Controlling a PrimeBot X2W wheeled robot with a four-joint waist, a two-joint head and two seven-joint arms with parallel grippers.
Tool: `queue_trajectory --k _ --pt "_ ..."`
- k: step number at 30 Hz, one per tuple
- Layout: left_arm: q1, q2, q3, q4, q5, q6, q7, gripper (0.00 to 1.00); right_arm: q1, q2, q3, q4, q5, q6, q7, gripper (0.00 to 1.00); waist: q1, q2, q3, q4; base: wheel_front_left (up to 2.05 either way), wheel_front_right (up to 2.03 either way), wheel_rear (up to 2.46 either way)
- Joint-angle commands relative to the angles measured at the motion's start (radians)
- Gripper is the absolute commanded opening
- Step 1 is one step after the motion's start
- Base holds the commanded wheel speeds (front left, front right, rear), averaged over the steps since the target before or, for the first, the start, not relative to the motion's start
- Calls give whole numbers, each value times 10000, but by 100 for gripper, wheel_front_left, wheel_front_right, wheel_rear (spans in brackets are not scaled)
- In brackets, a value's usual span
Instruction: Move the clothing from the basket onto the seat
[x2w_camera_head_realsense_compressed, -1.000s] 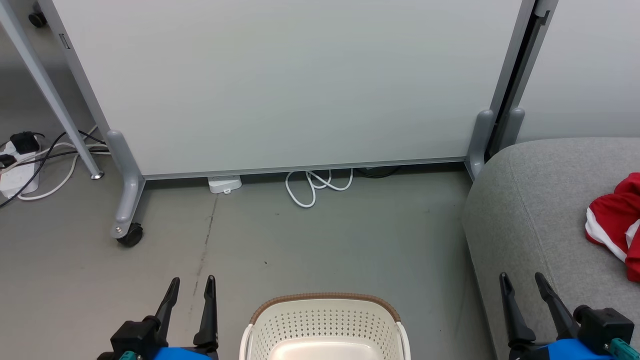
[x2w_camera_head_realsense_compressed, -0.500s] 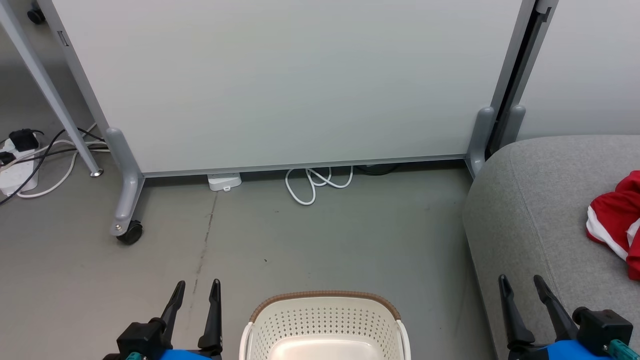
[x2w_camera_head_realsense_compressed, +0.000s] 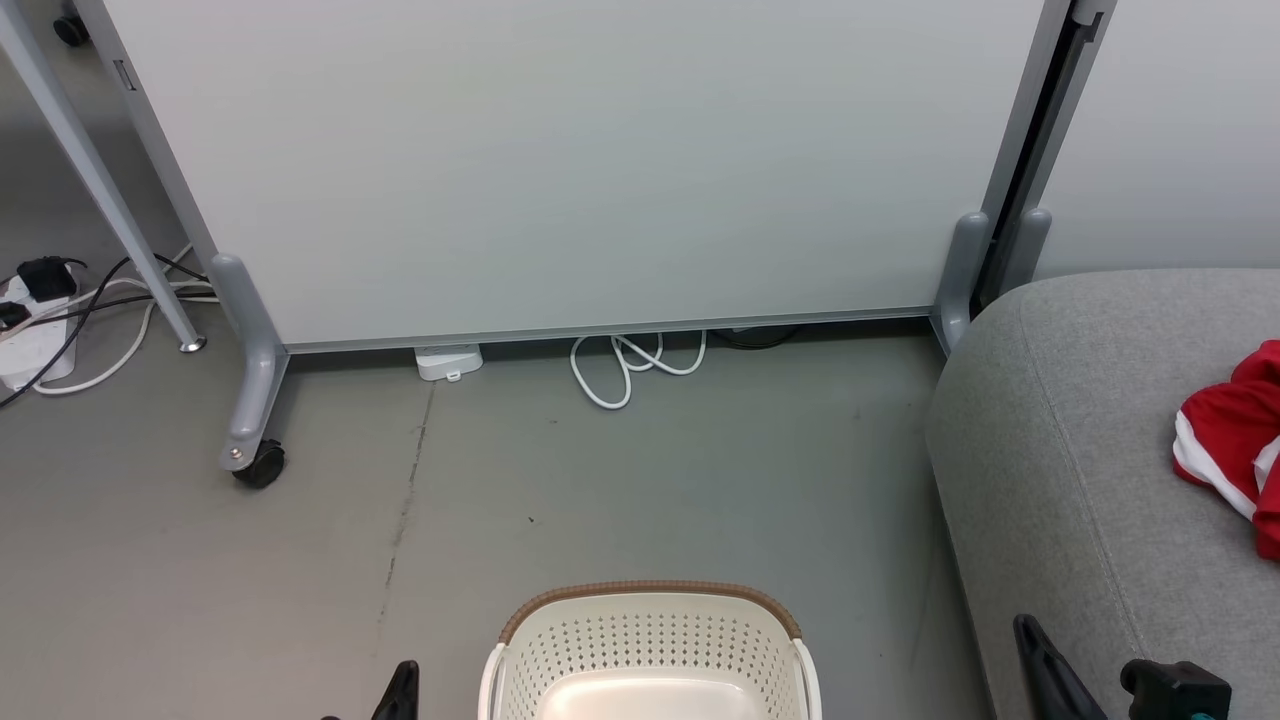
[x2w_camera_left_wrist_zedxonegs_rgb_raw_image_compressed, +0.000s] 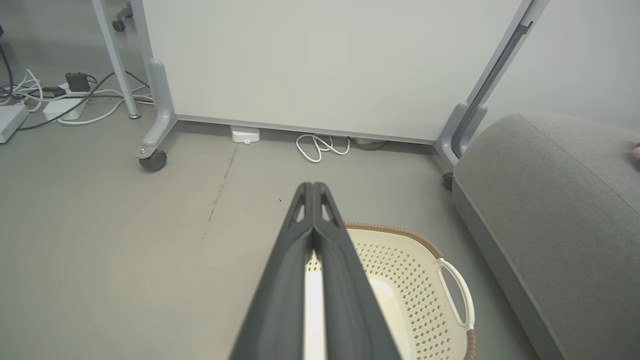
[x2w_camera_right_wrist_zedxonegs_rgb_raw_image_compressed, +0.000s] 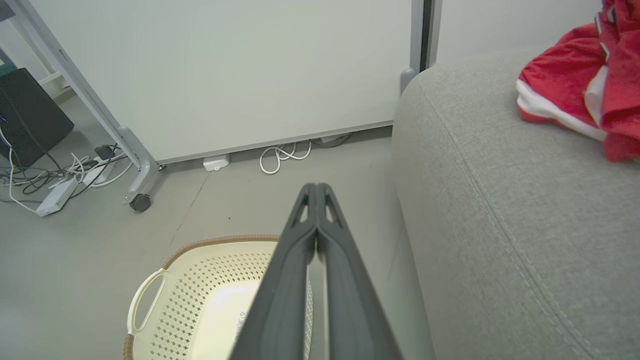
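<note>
1. The jaws of both grippers are pressed together with nothing between them. The left gripper (x2w_camera_left_wrist_zedxonegs_rgb_raw_image_compressed: 312, 187) shows its two dark fingers meeting along their length above the basket's left side. The right gripper (x2w_camera_right_wrist_zedxonegs_rgb_raw_image_compressed: 316, 186) is closed the same way, over the gap between the basket and the seat.
2. The clothing (x2w_camera_head_realsense_compressed: 1235, 440) lies on top of the seat (x2w_camera_head_realsense_compressed: 1070, 470) as a crumpled red heap with white trim. It is well in from the seat's rounded far-left corner and runs out past the right edge of the head view. Neither gripper touches it.
3. The basket (x2w_camera_head_realsense_compressed: 650, 592) stands on the floor (x2w_camera_head_realsense_compressed: 600, 480), just beside the seat's left side. The part of its inside that shows is bare cream plastic, with no red fabric in it. Its near part is cut off in every view.
4. Judged step: the transfer looks finished or nearly so, with the arms moving lower on either side of the basket.
5. Next move, as a judgement: check the hidden near part of the basket. If a garment remains there, a gripper must first spread its fingers, reach down inside the rim, pinch the cloth and carry it over the seat's left edge. If none remains, the arms need only rest.
</note>
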Motion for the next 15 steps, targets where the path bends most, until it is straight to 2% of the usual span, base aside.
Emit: queue_trajectory --k 1,15 --pt "-13 -7 38 -18 -196 0 55 0 -34 0 -11 16 205 0 41 0 0 -1 5 -7 0 0 0" --pt "-385 -62 519 -466 -2636 -2 733 0 -425 -21 -93 -107 2772 1 493 0 0 -1 67 -99 0 0 0"
